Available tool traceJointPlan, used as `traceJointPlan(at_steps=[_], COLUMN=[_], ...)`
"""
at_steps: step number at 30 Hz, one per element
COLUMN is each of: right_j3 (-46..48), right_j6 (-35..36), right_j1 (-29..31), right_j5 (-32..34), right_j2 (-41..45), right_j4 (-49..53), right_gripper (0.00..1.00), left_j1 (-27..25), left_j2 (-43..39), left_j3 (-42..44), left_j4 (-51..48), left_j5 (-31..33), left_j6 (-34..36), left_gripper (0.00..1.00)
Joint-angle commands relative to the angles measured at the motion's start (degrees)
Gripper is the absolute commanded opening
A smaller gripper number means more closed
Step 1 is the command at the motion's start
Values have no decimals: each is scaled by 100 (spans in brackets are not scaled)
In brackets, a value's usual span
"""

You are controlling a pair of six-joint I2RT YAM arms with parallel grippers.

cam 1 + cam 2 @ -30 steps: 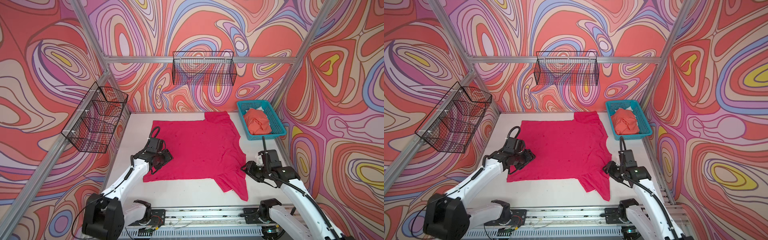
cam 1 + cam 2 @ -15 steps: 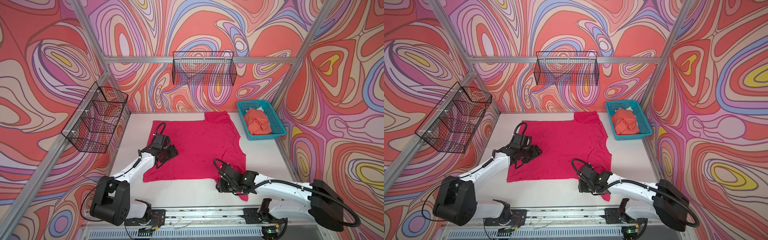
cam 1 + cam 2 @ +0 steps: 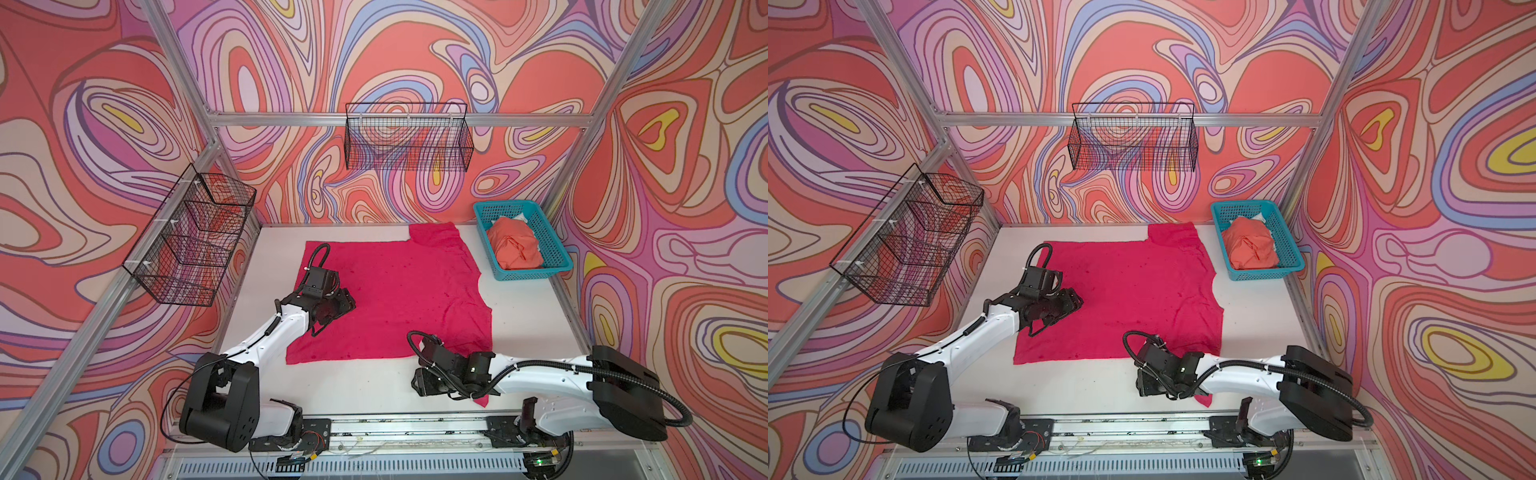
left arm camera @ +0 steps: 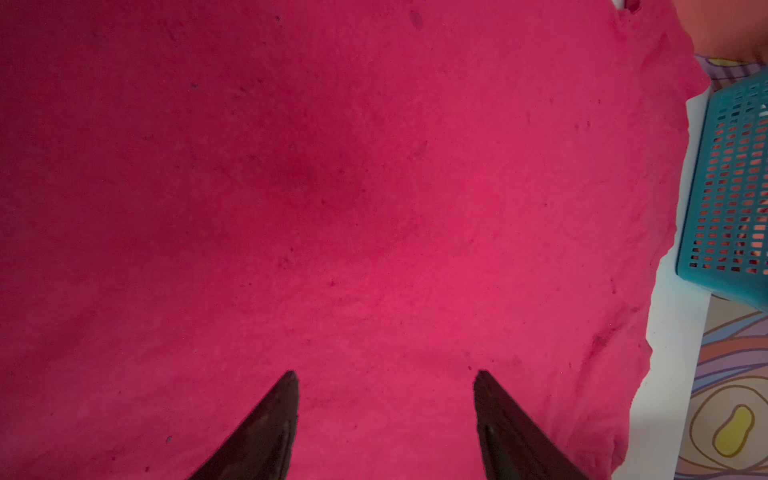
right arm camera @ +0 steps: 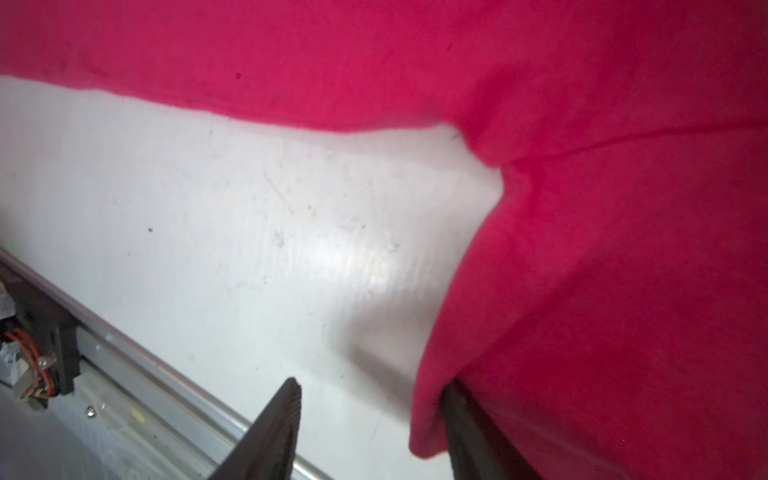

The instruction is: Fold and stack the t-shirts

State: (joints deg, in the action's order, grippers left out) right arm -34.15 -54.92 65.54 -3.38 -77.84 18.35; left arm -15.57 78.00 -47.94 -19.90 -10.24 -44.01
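Note:
A large magenta-pink t-shirt [image 3: 407,299] [image 3: 1142,299] lies spread flat on the white table. My left gripper [image 3: 347,305] [image 3: 1075,301] hovers low over its left part, open, with only flat cloth [image 4: 374,208] under the fingers [image 4: 286,399]. My right gripper [image 3: 419,382] [image 3: 1142,384] is low at the table's front, open, at the edge of the front sleeve [image 5: 582,311]. One finger is over the sleeve's edge; the other finger [image 5: 282,415] is over bare table. An orange-coral t-shirt [image 3: 515,249] [image 3: 1252,249] lies crumpled in the basket.
The teal lattice basket [image 3: 528,274] [image 3: 1266,274] [image 4: 731,187] stands at the back right beside the shirt. Black wire baskets hang on the back wall [image 3: 409,141] and left wall [image 3: 191,245]. A metal rail [image 3: 395,424] [image 5: 145,361] runs along the table's front edge.
My right arm has swung from the right side down across the table's front to the front sleeve, covering most of it. My left gripper has moved farther onto the shirt.

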Motion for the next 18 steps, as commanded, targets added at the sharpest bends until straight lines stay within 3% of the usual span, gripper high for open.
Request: traceJointPlan(at_steps=[1,7,10,15,18], right_j3=[-76,-381,-707,-631,-431], right_j6=[-123,231,431,218,207], right_j1=[117,117,48,-944,-1594], right_j5=[-647,-990,-652,-36,233], right_j2=[-83,-228,-125,952,1172], right_j4=[326,346,842,1626,2132], right_gripper=[59,63,68,70,69], left_j1=[80,103,99,-4,-81], left_j2=[-72,31,73,478,964], left_j3=[-35,-117,-137,-272,-518], left_j4=[-90,-76,-14,83,-128], left_j5=[69,6,-121,-666,-730], left_j6=[113,173,205,380,546], left_gripper=[69,69,69,69,69])
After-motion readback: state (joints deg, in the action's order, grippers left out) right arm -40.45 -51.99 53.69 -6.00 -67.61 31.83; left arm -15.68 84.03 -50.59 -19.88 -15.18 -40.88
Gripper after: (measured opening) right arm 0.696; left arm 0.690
